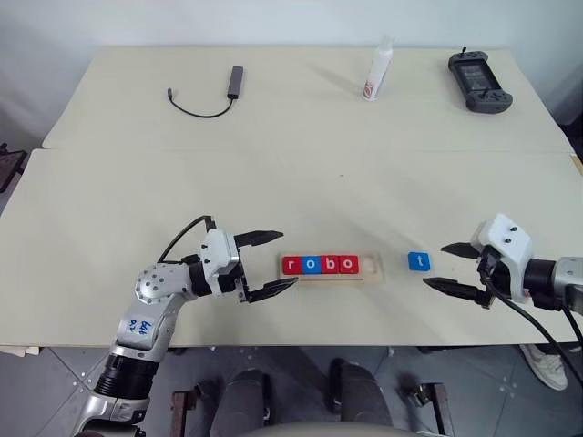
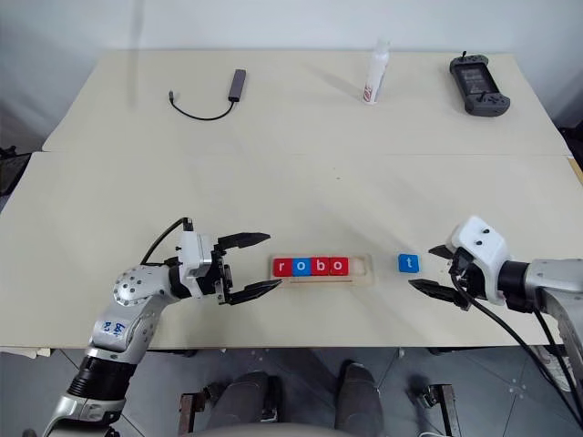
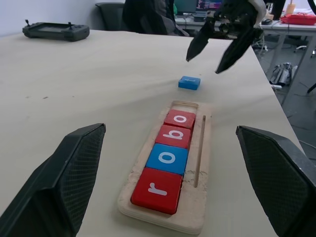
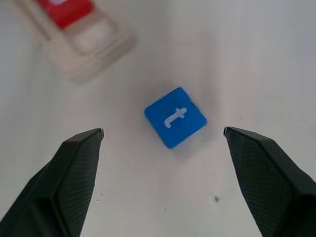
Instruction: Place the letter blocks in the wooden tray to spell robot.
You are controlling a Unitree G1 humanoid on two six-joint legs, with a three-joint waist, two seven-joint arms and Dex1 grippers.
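Observation:
The wooden tray (image 1: 374, 269) lies near the table's front edge and holds four letter blocks (image 1: 319, 265) reading r, o, b, o in red, blue, red, red. Its right end slot is bare. A blue t block (image 1: 418, 261) lies flat on the table just right of the tray. My right gripper (image 1: 444, 268) hovers open a short way right of the t block, pointing left and down at it; the t block (image 4: 175, 117) sits between its spread fingers in the right wrist view. My left gripper (image 1: 272, 262) is open just left of the tray, nothing in it.
At the table's far side lie a grey adapter with a black cable (image 1: 214, 96), a white bottle (image 1: 378, 71) and a black handheld controller (image 1: 478, 82). A seam (image 1: 301, 150) runs across the table between near and far halves.

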